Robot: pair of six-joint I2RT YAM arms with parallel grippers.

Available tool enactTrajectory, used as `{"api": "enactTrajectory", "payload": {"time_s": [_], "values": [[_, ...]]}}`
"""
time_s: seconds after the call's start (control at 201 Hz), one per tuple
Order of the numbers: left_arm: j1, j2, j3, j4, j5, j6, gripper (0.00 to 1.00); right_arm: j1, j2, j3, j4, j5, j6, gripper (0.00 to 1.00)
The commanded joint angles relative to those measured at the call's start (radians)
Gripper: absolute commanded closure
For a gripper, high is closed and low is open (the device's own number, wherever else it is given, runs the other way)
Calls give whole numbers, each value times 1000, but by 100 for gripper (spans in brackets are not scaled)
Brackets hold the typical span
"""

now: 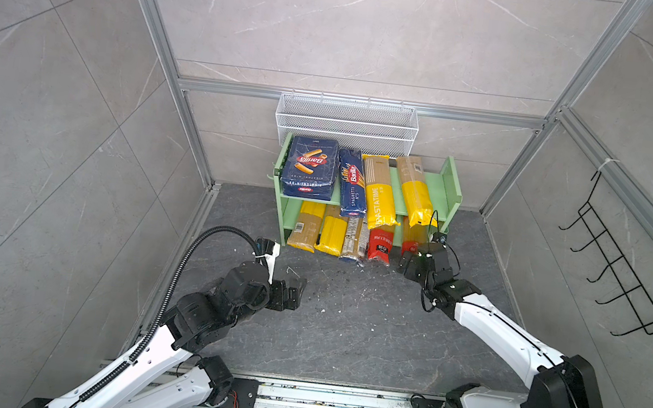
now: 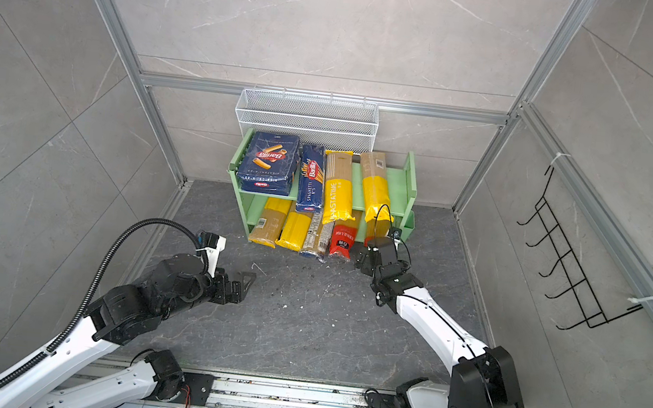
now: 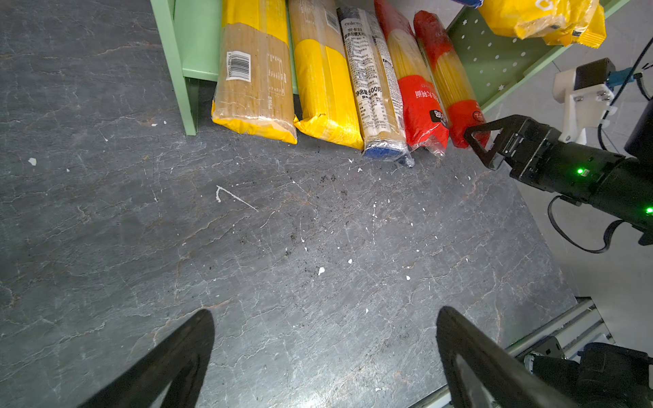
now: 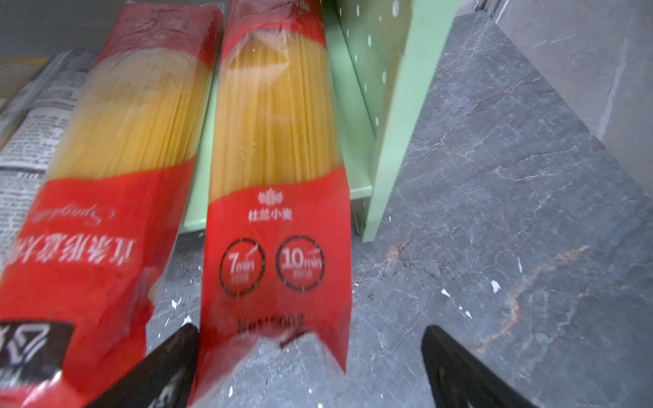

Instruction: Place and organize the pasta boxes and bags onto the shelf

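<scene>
The pale green shelf (image 1: pixel 450 181) stands at the back wall. Its upper tier bears the wide pasta box (image 1: pixel 310 167), the narrow pasta box (image 1: pixel 351 183) and two yellow bags (image 1: pixel 378 190). On the lower tier lie two more yellow bags (image 1: pixel 307 226), a clear printed bag (image 1: pixel 355 239) and two red-ended bags (image 1: pixel 381 244), their ends sticking out onto the floor. My right gripper (image 4: pixel 310 330) is open, and the clear tail of the rightmost red-ended bag (image 4: pixel 279 212) lies between its fingers, against the left one. Well in front of the shelf, my left gripper (image 3: pixel 327 312) hangs open and empty over the dark floor.
A white wire mesh basket (image 1: pixel 346 121) hangs on the back wall just above the shelf. A black wire hook rack (image 1: pixel 619 267) is fixed to the right wall. Grey walls close in three sides, and a metal rail (image 1: pixel 336 398) runs along the front edge.
</scene>
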Motion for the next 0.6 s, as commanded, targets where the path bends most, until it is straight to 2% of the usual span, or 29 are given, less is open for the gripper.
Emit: {"api": "enactTrajectory", "payload": {"time_s": [0.0,0.179,0.423,0.593], "values": [[-3,-25,-6,-11,-8,-6,0,31,-57,-20,-99,29,30,1],[-3,-54,-39,-5,-16,-6,0,94,-156,-66,-194,55,69,1],[-2,-53,-91,10,-17,-9,0,239,-305,-140,-338,55,141,1],[-3,-29,-150,45,-98,-38,0,290,-432,-175,-454,63,161,1]]}}
